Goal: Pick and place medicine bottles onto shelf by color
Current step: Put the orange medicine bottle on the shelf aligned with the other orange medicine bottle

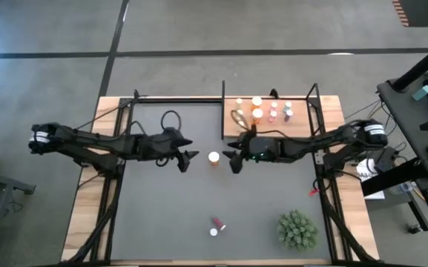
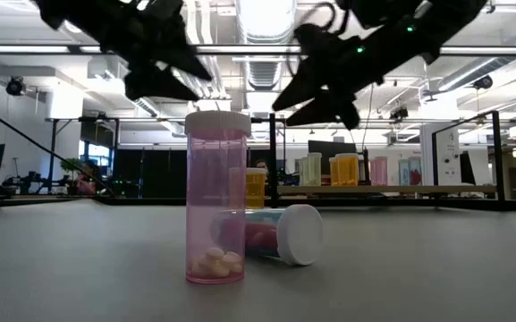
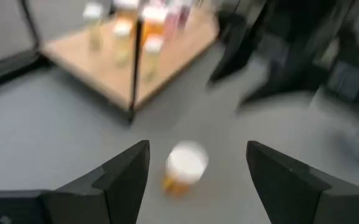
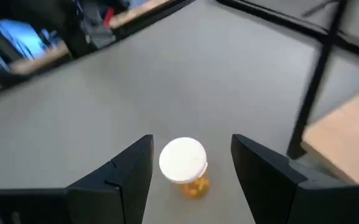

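Orange is the colour at stake: one orange medicine bottle (image 1: 214,158) with a white cap stands upright on the dark grey mat (image 1: 162,215), just off the shelf's near left corner, between the two grippers. The left gripper (image 1: 189,159) and the right gripper (image 1: 232,160) both hang above it with fingers spread and nothing held; each wrist view shows the bottle framed between that arm's own fingers.

The risk I see is both arms going for the same bottle, so fingers could clash or knock it over and send it rolling. A descent slightly off centre could also tip it, since it is small and narrow.

On the wooden shelf (image 1: 232,127) at the mat's far edge I count nine bottles, pale ones to the left, orange in the middle, pink to the right. Near the mat's front edge are two bottles (image 2: 217,199), a pink one upright, a blue one lying on its side. One green spiky plant (image 1: 297,229) sits toward the front right corner.
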